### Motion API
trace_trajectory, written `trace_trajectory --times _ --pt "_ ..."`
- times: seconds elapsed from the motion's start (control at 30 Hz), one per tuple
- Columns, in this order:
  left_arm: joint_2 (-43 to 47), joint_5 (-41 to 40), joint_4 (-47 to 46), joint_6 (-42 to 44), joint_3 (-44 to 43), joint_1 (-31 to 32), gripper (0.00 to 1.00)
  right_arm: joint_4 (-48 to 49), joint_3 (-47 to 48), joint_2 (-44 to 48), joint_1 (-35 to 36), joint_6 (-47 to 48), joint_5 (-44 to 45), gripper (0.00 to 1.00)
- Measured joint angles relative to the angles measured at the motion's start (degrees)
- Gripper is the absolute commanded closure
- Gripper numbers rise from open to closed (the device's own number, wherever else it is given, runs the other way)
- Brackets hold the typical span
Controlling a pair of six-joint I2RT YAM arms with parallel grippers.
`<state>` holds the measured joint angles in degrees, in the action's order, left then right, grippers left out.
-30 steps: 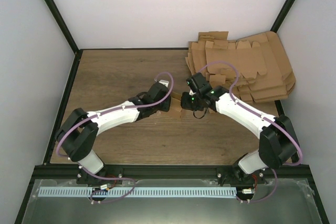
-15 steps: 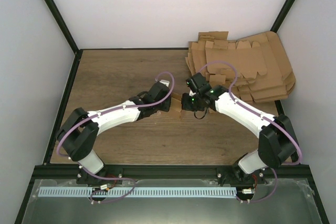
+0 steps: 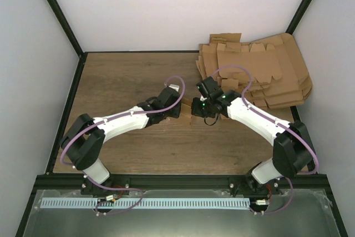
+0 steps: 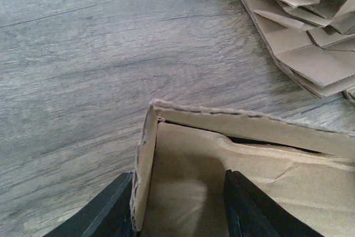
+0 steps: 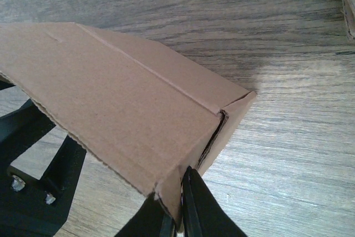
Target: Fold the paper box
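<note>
Top external: wooden table [image 3: 122, 81], white walls [image 3: 166, 9], nothing moved. Right gripper [image 5: 177, 203] pinches paper box [image 5: 122, 98]; left gripper [image 4: 177, 192] parted, straddling its wall.

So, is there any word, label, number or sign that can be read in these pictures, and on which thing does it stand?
None can be read.
The paper box is plain brown cardboard, no print on the faces that show.
The pile of flat cardboard sheets and the wooden table carry no marks.
The left arm and the right arm show no legible label; the green light on the right wrist is no sign.
</note>
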<state>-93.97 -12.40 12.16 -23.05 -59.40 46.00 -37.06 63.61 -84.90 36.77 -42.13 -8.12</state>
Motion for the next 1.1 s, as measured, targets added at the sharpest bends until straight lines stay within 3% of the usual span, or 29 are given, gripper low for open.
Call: trace_trajectory --times 0.27,0.8,0.9,1.1 --pt "-0.07 -0.50 -0.02 -0.57 0.00 0.22 0.56 0.07 -0.07 0.00 0.37 -1.70 0.87 0.96" --pt "-0.07 -1.14 0.07 -1.44 0.02 0.24 0.56 2.84 -2.73 0.44 7.85 -8.17 12.87 0.97" --pt "-0.04 -1.25 0.07 -1.49 0.02 0.22 0.55 3.85 -3.50 0.50 8.48 -8.55 14.14 0.91" --pt "-0.04 -0.92 0.09 -1.55 0.00 0.26 0.54 4.22 -4.81 0.74 9.25 -6.95 11.91 0.68"
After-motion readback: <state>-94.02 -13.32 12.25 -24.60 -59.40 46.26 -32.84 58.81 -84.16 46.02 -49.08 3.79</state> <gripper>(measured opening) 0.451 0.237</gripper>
